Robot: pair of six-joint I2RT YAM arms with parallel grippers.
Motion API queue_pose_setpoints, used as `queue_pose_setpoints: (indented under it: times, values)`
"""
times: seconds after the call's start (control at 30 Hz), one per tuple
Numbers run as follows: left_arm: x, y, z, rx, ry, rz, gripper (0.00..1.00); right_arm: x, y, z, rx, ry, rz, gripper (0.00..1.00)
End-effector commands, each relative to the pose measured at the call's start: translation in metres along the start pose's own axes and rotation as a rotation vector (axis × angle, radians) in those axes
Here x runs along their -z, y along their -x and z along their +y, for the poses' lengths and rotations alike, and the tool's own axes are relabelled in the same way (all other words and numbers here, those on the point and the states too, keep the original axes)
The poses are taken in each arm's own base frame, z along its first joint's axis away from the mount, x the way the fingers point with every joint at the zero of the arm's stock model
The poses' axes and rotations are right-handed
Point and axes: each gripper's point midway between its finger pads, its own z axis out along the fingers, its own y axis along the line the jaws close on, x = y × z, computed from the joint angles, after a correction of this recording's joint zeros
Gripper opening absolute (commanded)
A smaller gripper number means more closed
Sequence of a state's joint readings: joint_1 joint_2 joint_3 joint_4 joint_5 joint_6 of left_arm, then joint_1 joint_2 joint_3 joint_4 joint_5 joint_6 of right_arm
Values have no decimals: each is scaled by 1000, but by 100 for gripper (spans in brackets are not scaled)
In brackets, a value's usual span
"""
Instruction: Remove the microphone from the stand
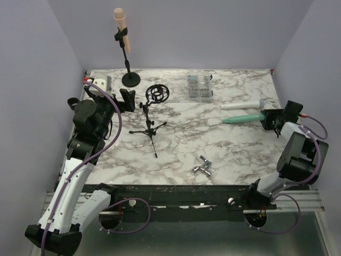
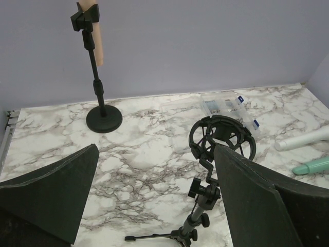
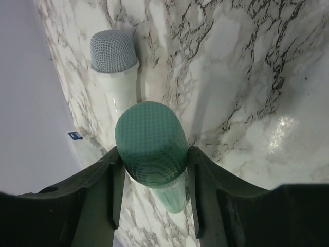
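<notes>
A peach microphone sits upright in the clip of a tall round-base stand at the back left; it also shows in the left wrist view. A black tripod stand with an empty shock mount stands in front of it. My left gripper is open and empty, its fingers pointing sideways toward the shock mount without touching it. My right gripper is shut on the mesh head of a green microphone, which lies low over the table at the right.
A white microphone lies just behind the green one, close beside it in the right wrist view. A clear plastic box sits at the back centre. A small metal part lies near the front edge.
</notes>
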State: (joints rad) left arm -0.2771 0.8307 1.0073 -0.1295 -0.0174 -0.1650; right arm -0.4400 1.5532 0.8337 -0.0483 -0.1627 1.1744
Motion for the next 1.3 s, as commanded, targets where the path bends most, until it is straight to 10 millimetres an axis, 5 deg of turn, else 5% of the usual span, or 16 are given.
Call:
queue_pose_setpoints:
  times: [0.0,0.3,0.53,0.8,1.0,1.27]
  values:
    - [1,5,-5,6,-23,-11,99,-22,12,-4,-6,-35,-28,4]
    - [-1,3,-5,10,-22,-3,99,-41,-4,-15,-60,-14,44,16]
    - [0,3,-6,12,-23,-5,99,-46,-11,-20,-67,-7,77,39]
    - [1,4,-6,11,-23,-8,98,-43,-14,-26,-79,-6,77,55]
    - [2,6,-6,16,-24,-10,98,-39,-15,-24,-54,13,75,78]
    - [3,7,-6,18,-24,-15,99,-23,-17,-12,-16,59,85,91]
